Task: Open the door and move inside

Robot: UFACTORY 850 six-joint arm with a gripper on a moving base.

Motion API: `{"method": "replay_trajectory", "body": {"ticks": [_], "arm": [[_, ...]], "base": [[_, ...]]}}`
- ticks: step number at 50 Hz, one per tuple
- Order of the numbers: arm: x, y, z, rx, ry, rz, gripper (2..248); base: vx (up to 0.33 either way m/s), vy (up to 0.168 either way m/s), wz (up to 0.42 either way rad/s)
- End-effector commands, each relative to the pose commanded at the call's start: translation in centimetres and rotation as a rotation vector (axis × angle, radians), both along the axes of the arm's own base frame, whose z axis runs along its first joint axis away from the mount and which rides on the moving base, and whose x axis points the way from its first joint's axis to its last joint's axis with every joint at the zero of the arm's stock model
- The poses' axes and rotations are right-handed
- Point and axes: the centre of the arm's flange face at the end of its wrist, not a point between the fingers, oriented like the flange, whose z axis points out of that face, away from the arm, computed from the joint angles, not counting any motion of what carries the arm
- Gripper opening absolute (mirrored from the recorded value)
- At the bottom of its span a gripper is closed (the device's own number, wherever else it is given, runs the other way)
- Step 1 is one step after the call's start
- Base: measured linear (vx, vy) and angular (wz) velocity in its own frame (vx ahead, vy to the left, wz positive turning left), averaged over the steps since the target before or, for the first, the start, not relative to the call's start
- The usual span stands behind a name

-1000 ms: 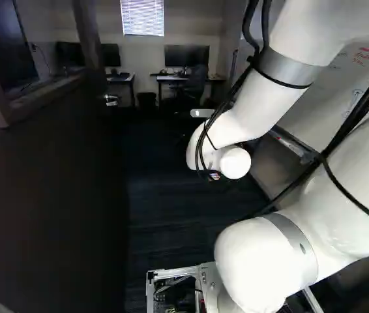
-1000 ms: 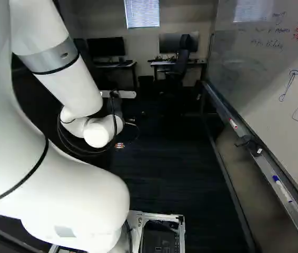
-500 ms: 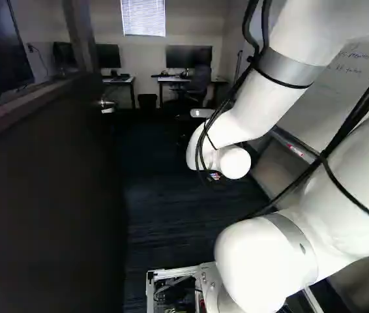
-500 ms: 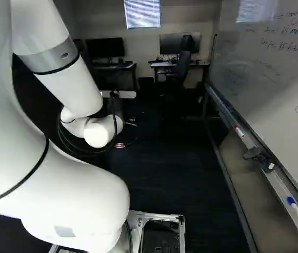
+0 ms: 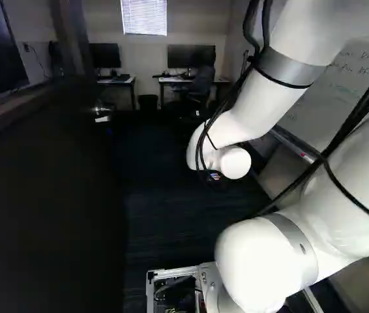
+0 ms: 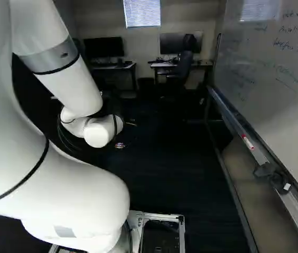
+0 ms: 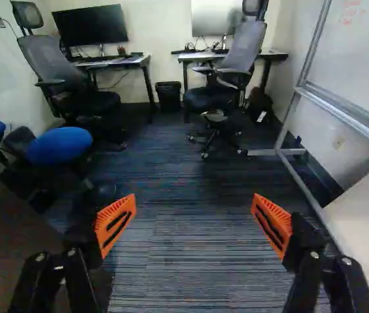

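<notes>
Black fingers spread wide, with nothing between their orange pads (image 7: 115, 223), a robot gripper (image 7: 194, 223) faces carpet (image 7: 184, 261) inside an office. The door (image 5: 47, 208) stands open, its dark panel filling the lower left of the left base view, a metal handle (image 5: 102, 119) near its far edge. Farther in, a wastebasket (image 7: 169, 96) sits between two desks bearing monitors. Handwriting (image 6: 296, 46) in dark ink crosses the whiteboard (image 6: 262, 100) in the right base view; the wrist view catches faint red script (image 7: 353, 9) as well. A pale tag (image 7: 261, 117) marks a black bag (image 7: 259, 100) near an office chair (image 7: 227, 72). Only the wrist view shows the blue stools (image 7: 59, 145). A window with blinds (image 6: 142, 13) appears in both base views, while a red-capped marker (image 6: 248, 142) lies on the board's tray (image 6: 262, 161).
</notes>
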Motion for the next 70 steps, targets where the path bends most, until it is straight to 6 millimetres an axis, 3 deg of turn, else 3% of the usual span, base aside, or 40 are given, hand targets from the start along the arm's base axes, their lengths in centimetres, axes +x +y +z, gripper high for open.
{"method": "replay_trajectory", "body": {"ticks": [70], "arm": [[0.0,0.0,0.0,0.0,0.0,0.0,247]], "base": [[0.201,-0.003,-0.005]]}}
